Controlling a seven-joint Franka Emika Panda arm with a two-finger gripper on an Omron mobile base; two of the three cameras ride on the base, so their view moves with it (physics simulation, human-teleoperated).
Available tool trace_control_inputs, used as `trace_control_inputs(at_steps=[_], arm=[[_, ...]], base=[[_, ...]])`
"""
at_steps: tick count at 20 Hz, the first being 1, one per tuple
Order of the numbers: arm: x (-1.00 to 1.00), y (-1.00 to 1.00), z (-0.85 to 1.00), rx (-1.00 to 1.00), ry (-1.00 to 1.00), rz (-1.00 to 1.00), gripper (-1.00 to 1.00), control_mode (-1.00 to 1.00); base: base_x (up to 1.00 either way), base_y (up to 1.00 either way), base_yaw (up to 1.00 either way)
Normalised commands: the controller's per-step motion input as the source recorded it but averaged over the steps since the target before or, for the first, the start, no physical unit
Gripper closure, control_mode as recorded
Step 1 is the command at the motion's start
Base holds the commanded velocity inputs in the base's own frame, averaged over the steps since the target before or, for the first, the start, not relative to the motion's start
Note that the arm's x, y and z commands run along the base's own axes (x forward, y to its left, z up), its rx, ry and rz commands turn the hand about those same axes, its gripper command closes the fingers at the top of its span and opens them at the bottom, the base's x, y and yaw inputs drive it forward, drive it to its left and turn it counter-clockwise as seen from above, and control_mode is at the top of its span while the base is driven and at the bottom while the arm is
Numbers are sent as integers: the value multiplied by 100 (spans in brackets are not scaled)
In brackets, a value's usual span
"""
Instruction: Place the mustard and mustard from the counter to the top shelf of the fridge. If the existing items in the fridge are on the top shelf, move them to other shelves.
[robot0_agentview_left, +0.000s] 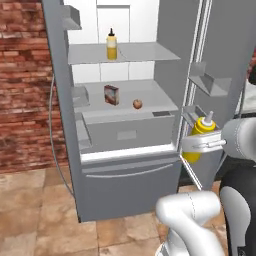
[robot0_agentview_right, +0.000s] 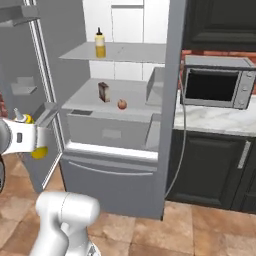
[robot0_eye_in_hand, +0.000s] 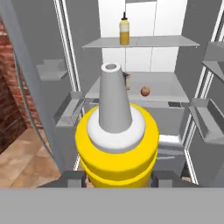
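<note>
1. The gripper (robot0_agentview_left: 200, 145) has its jaws closed on the second mustard bottle (robot0_agentview_left: 199, 137), gripping the body below the shoulder; the hand view shows the yellow body seated between the two fingertips with the pale nozzle pointing up and towards the camera.

2. The held bottle stands upright, outside the fridge (robot0_agentview_left: 125, 170), in front of the open right door and below the level of the top shelf (robot0_agentview_left: 150, 52).

3. The first mustard bottle (robot0_agentview_left: 111, 45), the one with the dark cap, already stands upright on the left panel of the top shelf, near the front edge.

4. The small box (robot0_agentview_left: 111, 94) and the apple (robot0_agentview_left: 137, 104) rest on the wide white shelf (robot0_agentview_left: 160, 95) over the drawer, near each other but apart; nothing else occupies the top shelf.

5. Handling judgement: the bottle looks like smooth plastic, light, and likely to yield under a hard squeeze. A mid-body hold, as present, appears sound; the tapered nozzle would be a poor place to grip.

6. Risk judgement: the bottle is tall against its base, so it could topple if set down tilted or if it brushes the shelf edge or the door bins on the way in. The free right panel offers room well apart from the bottle already standing
</note>
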Motion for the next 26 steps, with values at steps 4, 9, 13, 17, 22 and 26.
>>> trace_control_inputs(at_steps=[4, 9, 13, 17, 22, 26], arm=[[0, 0, 0, 0, 0, 0, 100, 100], [0, 0, 0, 0, 0, 0, 100, 100], [0, 0, 0, 0, 0, 0, 100, 100], [0, 0, 0, 0, 0, 0, 100, 100], [0, 0, 0, 0, 0, 0, 100, 100], [0, 0, 0, 0, 0, 0, 100, 100]], base=[[60, 13, -46], [57, 13, -25], [47, 18, -10], [44, 17, -5], [56, 36, -1], [59, 44, 0]])
